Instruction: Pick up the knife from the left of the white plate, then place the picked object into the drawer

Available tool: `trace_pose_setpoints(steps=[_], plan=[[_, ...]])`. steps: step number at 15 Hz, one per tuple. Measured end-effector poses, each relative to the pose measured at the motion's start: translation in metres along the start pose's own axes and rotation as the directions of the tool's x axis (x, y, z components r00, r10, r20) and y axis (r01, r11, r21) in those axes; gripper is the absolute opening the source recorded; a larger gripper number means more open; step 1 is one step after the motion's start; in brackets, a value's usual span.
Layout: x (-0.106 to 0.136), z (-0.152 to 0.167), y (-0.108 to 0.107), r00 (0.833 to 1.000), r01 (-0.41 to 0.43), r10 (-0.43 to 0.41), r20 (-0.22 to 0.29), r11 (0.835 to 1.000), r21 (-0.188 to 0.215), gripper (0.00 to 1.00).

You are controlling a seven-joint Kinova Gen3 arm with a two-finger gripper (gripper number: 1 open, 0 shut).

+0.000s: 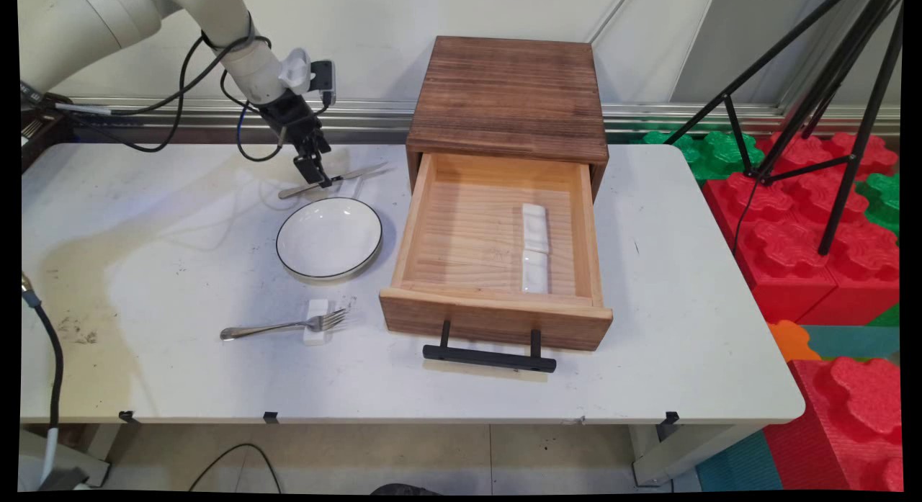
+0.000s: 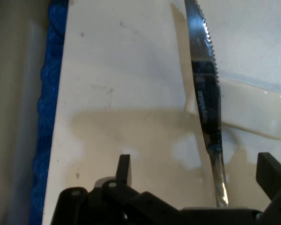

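Black linkage fills the bottom of the hand view, and from it the gripper [image 2: 197, 161] rises with its 2 fingers [image 2: 124, 168] spread wide apart, pinching nothing. Between them, closer to the right-hand finger in that view and touching neither as far as I can see, lies the handle end of a knife [image 2: 207, 93] with a saw-toothed blade. A dark stamp on the blade looks like lettering (it cannot be read). The blade crosses a small white rest [image 2: 253, 112] lying on the table [image 1: 684, 271]. Seen from the main view, the gripper [image 1: 319, 174] is lowered to the knife [image 1: 338, 179] at the far left part of the table, near the wall. Just nearer than the knife sits a white plate [image 1: 329, 237] with a dark rim, holding nothing. Nearer again, a fork [image 1: 284, 328] lies with its tines propped on a second white rest [image 1: 315, 330]. Right of the plate stands a wooden box [image 1: 508, 91] with its drawer [image 1: 461, 235] pulled out toward the near edge, a black handle [image 1: 490, 358] on its front. Inside the drawer, toward its right side, 2 more white rests [image 1: 534, 246] lie end to end. Beyond the table's right end are red and green foam blocks [image 1: 814, 221] and a black tripod [image 1: 828, 91].
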Motion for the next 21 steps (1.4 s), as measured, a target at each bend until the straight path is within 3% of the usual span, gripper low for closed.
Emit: trace_pose_setpoints(steps=[8,9,21], plan=[[-0.003,0.013,0.001,1.000,0.004,-0.004,-0.008,1.000,-0.016,1.00],[-0.003,0.014,0.002,1.000,0.004,-0.004,-0.009,1.000,-0.018,0.00],[-0.015,0.003,0.010,1.000,0.012,-0.013,-0.017,1.000,-0.022,0.00]])
